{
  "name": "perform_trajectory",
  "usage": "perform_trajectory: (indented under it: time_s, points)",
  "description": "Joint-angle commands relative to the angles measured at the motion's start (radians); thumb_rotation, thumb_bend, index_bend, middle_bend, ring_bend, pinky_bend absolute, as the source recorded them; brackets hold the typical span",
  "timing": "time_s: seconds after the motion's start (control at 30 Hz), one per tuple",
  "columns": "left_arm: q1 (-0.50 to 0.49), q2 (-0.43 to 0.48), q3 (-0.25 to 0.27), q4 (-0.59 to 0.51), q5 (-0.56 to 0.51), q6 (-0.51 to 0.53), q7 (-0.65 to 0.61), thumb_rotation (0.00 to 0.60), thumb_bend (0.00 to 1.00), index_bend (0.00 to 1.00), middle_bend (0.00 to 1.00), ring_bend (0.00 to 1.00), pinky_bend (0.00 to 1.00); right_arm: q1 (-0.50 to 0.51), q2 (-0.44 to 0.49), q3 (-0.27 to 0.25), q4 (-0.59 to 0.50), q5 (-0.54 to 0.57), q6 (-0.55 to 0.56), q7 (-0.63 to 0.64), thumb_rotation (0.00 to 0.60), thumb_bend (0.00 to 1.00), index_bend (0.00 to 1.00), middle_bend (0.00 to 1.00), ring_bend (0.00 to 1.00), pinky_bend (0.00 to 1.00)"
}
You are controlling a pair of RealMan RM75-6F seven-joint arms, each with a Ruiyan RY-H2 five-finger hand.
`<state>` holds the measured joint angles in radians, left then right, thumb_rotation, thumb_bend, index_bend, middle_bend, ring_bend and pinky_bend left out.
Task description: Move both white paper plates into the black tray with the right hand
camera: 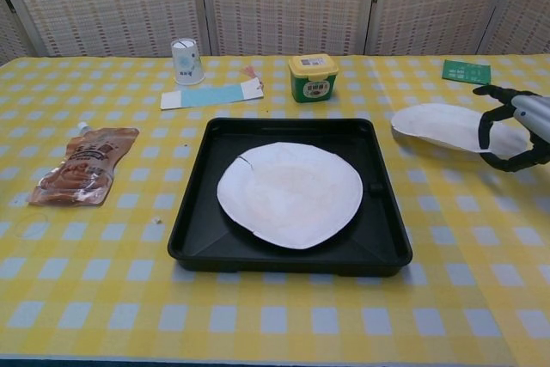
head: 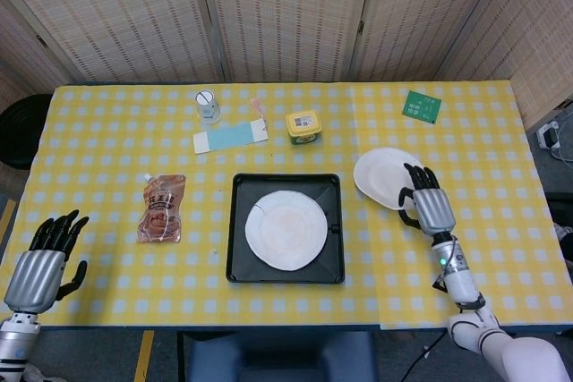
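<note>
One white paper plate (head: 286, 229) (camera: 290, 193) lies inside the black tray (head: 238, 221) (camera: 193, 212) at the table's middle. The second white plate (head: 380, 176) (camera: 438, 125) is right of the tray, its right side raised off the yellow checked cloth. My right hand (head: 428, 206) (camera: 516, 126) grips that plate's right edge, fingers over the top and thumb underneath. My left hand (head: 40, 266) hovers open at the near left corner, holding nothing; only the head view shows it.
An orange pouch (head: 162, 207) lies left of the tray. Behind the tray stand a paper cup (head: 208, 106), a blue-and-white card (head: 231, 138) and a yellow tub (head: 303, 125). A green packet (head: 421, 106) lies at the far right.
</note>
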<state>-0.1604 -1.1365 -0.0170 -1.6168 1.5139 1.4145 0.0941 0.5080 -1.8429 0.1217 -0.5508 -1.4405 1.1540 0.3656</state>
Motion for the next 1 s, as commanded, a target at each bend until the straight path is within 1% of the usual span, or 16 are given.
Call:
perform_trajectory:
  time_s: [0.03, 0.23, 0.37, 0.43, 0.53, 0.63, 0.73, 0.9, 1.0]
  points:
    - [0.0, -0.001, -0.001, -0.002, -0.003, -0.002, 0.004, 0.6, 0.55, 0.0, 0.0, 0.0, 0.0, -0.039, 0.064, 0.006, -0.09, -0.028, 0.134, 0.015, 0.6, 0.46, 0.65, 0.08, 0.04, 0.0]
    - [-0.003, -0.005, -0.001, 0.0, -0.003, -0.008, 0.008, 0.6, 0.55, 0.0, 0.0, 0.0, 0.0, -0.105, 0.156, 0.0, -0.257, -0.081, 0.341, -0.036, 0.6, 0.46, 0.65, 0.08, 0.04, 0.0]
    - [-0.006, -0.005, -0.003, 0.002, -0.011, -0.016, 0.007, 0.6, 0.55, 0.0, 0.0, 0.0, 0.0, -0.126, 0.2, -0.018, -0.358, -0.13, 0.421, -0.084, 0.6, 0.46, 0.65, 0.08, 0.05, 0.0]
    - [-0.006, -0.004, -0.003, 0.0, -0.008, -0.013, 0.006, 0.6, 0.55, 0.0, 0.0, 0.0, 0.0, -0.128, 0.217, -0.033, -0.408, -0.159, 0.441, -0.114, 0.6, 0.46, 0.65, 0.08, 0.05, 0.0]
    - [-0.004, -0.005, 0.0, 0.002, 0.01, -0.001, -0.003, 0.6, 0.55, 0.0, 0.0, 0.0, 0.0, -0.12, 0.228, -0.053, -0.469, -0.202, 0.45, -0.15, 0.6, 0.46, 0.65, 0.08, 0.05, 0.0]
    - [-0.003, -0.005, 0.001, 0.003, 0.013, 0.003, -0.006, 0.6, 0.55, 0.0, 0.0, 0.0, 0.0, -0.114, 0.23, -0.061, -0.495, -0.218, 0.446, -0.165, 0.6, 0.46, 0.65, 0.08, 0.05, 0.0]
    - [0.002, -0.002, -0.003, 0.003, 0.01, 0.012, -0.009, 0.6, 0.55, 0.0, 0.0, 0.0, 0.0, -0.078, 0.215, -0.083, -0.548, -0.269, 0.414, -0.2, 0.6, 0.46, 0.65, 0.08, 0.05, 0.0]
    - [0.007, 0.008, -0.007, -0.001, 0.006, 0.023, -0.023, 0.6, 0.55, 0.0, 0.0, 0.0, 0.0, -0.028, 0.178, -0.08, -0.582, -0.289, 0.347, -0.246, 0.6, 0.46, 0.65, 0.08, 0.05, 0.0]
    - [0.011, 0.015, -0.01, -0.004, 0.003, 0.03, -0.032, 0.6, 0.55, 0.0, 0.0, 0.0, 0.0, 0.002, 0.153, -0.068, -0.583, -0.283, 0.304, -0.258, 0.6, 0.46, 0.65, 0.08, 0.05, 0.0]
